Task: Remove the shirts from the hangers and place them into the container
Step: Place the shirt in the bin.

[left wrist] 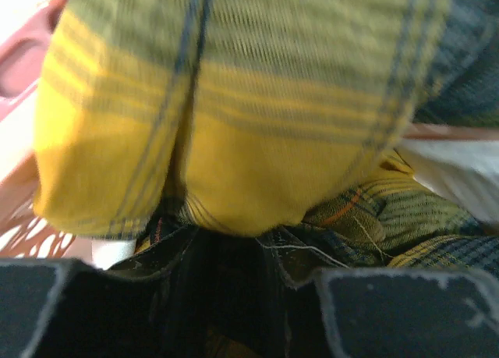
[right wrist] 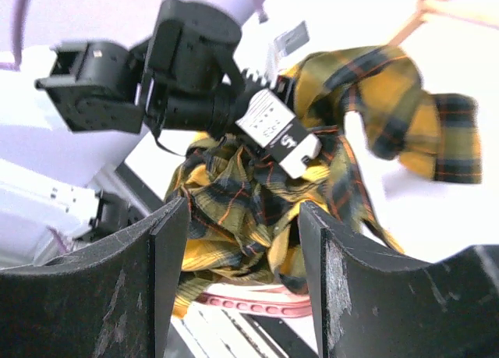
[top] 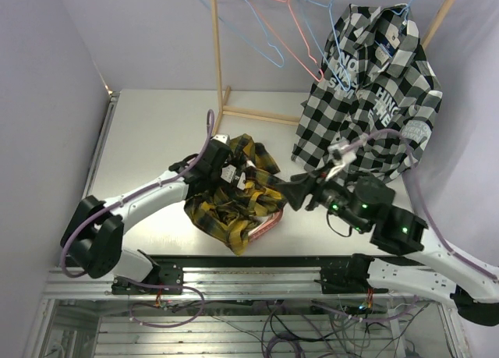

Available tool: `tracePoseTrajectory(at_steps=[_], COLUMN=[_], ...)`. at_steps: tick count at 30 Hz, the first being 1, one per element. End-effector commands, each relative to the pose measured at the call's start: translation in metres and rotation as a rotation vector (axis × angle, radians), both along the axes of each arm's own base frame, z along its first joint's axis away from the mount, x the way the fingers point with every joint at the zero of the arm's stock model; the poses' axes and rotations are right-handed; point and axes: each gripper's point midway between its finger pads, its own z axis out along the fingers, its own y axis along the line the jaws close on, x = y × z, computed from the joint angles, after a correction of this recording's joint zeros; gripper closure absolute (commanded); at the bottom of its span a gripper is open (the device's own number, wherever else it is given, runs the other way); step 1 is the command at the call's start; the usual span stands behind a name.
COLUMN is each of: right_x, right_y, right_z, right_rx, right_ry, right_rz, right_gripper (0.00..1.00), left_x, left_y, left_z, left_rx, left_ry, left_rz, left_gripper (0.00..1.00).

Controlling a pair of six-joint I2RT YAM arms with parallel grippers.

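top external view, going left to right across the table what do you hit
yellow-and-black plaid shirt → right gripper → black-and-white checked shirt

Soft woven plaid shirt (top: 231, 210), wooden rack (top: 218, 54)

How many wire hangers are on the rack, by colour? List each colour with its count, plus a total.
Light blue hangers: 3
Pink-red hangers: 1
Total: 4
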Motion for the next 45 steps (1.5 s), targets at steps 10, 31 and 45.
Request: tracePoseTrajectory(at_steps=[10, 31, 45], right_x=[0.015, 0.014, 0.012], right_y=[-0.055, -0.050, -0.045], right_z=[-0.021, -0.025, -0.023], right_rx=[-0.052, -0.065, -0.057], right_ry=[0.016, 0.022, 0.026], right_rz=[-0.239, -0.220, -0.200], right_gripper=[0.41, 0.38, 0.38], left_x=[-0.029, -0.005, 0.031], left_y=[0.023, 0.024, 0.022], left_z=[-0.123, 0.010, 0.132], left_rx=[0.071, 0.036, 0.046], left_ry=[0.398, 0.152, -0.094], left_rz=[0.011, -0.004, -0.048], left_gripper=[0.61, 0.55, 0.54])
